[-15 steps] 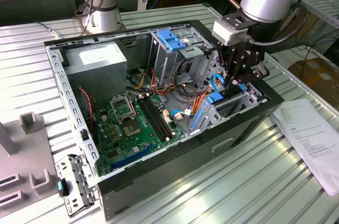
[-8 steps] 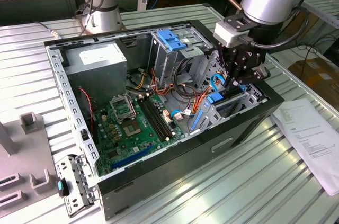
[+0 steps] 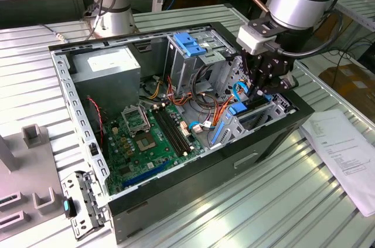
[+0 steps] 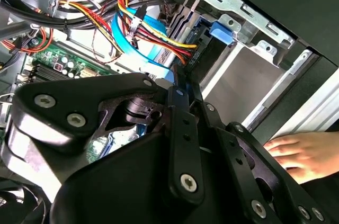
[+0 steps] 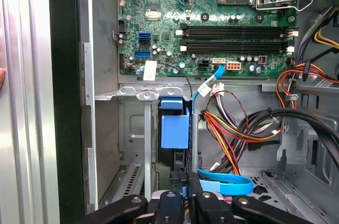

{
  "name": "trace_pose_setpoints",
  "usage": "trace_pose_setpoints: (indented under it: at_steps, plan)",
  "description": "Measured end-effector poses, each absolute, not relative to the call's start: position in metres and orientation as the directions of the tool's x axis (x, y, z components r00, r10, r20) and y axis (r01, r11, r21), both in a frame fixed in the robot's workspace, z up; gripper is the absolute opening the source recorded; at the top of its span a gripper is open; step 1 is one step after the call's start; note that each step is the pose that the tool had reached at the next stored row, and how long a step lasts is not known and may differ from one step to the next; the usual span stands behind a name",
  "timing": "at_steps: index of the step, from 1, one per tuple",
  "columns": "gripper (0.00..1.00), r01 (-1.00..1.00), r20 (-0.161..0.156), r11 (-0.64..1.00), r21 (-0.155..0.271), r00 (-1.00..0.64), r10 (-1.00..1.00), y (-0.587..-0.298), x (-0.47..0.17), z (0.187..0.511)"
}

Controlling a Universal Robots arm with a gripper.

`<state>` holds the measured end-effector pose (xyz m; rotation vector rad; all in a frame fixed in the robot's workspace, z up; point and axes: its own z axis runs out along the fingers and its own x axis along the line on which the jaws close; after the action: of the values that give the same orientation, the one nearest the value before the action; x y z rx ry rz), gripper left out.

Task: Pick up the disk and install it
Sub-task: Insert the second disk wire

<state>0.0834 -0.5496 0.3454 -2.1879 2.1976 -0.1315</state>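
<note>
While pincer grips disk edge-on, fingers narrow, disk stands upright in drive bay directly ahead of fingertips. Judged: dense, rigid, shock-sensitive; slick metal faces, so hold blue rail edges.

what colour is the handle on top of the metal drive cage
Bright blue; the handle on the drive cage shows best in the exterior view.
</note>
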Motion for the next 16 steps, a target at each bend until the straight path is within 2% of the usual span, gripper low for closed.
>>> trace_pose_setpoints:
  at_steps: [9, 15, 16]
  plan:
    - [0.16, -0.996, 0.025, 0.004, -0.087, -0.006, -1.0, -0.551, 0.083, 0.348]
    - [0.16, -0.996, -0.029, 0.009, -0.086, -0.006, -1.0, -0.56, 0.083, 0.348]
    - [0.16, -0.996, -0.029, 0.009, -0.086, -0.006, -1.0, -0.561, 0.083, 0.348]
